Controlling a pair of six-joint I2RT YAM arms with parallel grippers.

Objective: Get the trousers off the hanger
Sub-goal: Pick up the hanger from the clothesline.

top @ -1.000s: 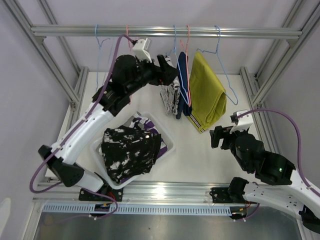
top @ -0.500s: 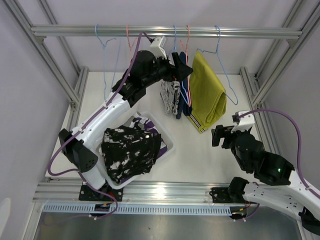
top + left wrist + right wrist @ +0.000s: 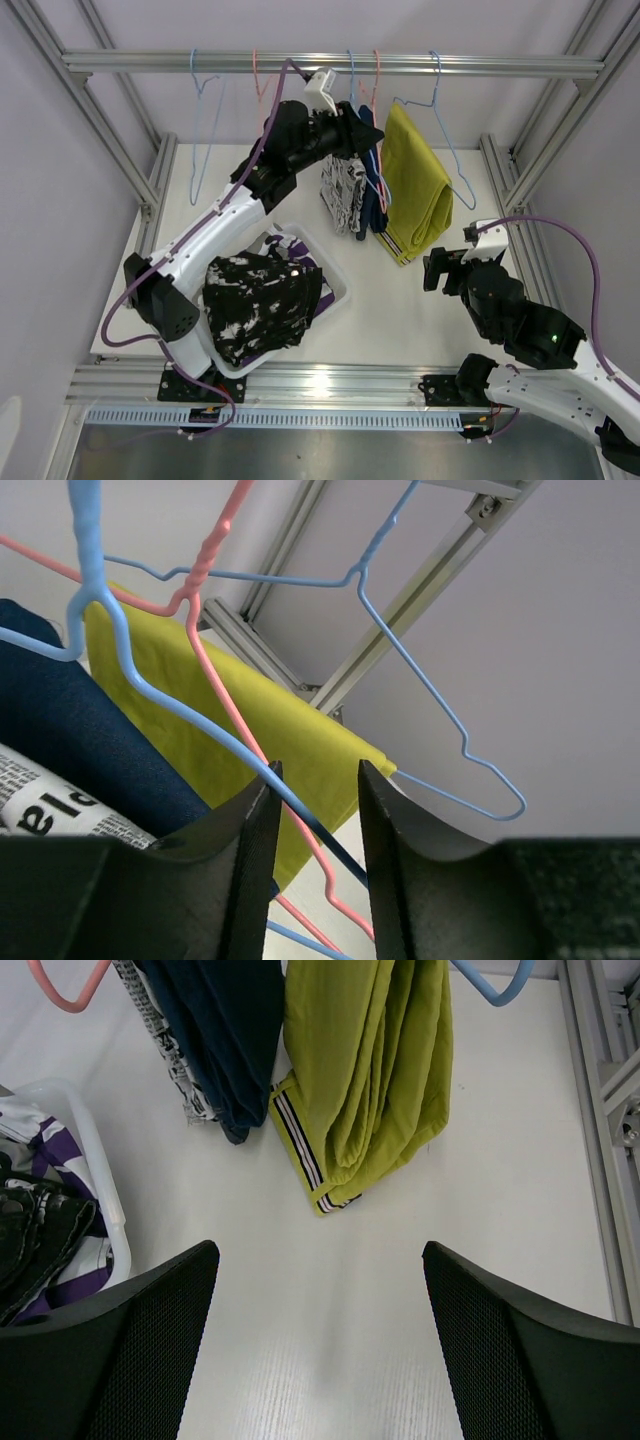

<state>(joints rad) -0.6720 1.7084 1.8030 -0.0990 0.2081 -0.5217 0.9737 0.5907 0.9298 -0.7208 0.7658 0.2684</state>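
Observation:
Three pairs of trousers hang from the rail: white with black print [image 3: 340,195], plain navy [image 3: 372,195] and mustard yellow [image 3: 415,185]. My left gripper [image 3: 365,135] is raised among their hangers. In the left wrist view its jaws [image 3: 318,770] stand open with a narrow gap, and the sloping arm of a blue hanger [image 3: 319,832] runs between them. A pink hanger [image 3: 200,570], the navy cloth [image 3: 80,740] and the mustard cloth [image 3: 300,740] lie just beyond. My right gripper [image 3: 445,270] is open and empty, well above the table below the mustard pair [image 3: 370,1060].
A white basket [image 3: 340,290] at the left front holds the black-and-white splotched pair [image 3: 260,305] on top of the purple camouflage pair [image 3: 290,245]. Empty blue [image 3: 200,100] and pink [image 3: 258,75] hangers hang at the rail's left. Aluminium frame posts stand on both sides.
My left arm has moved a little further right along the rail, among the hangers carrying trousers, and the blue hanger wire is now between its jaws. My right arm has barely moved.

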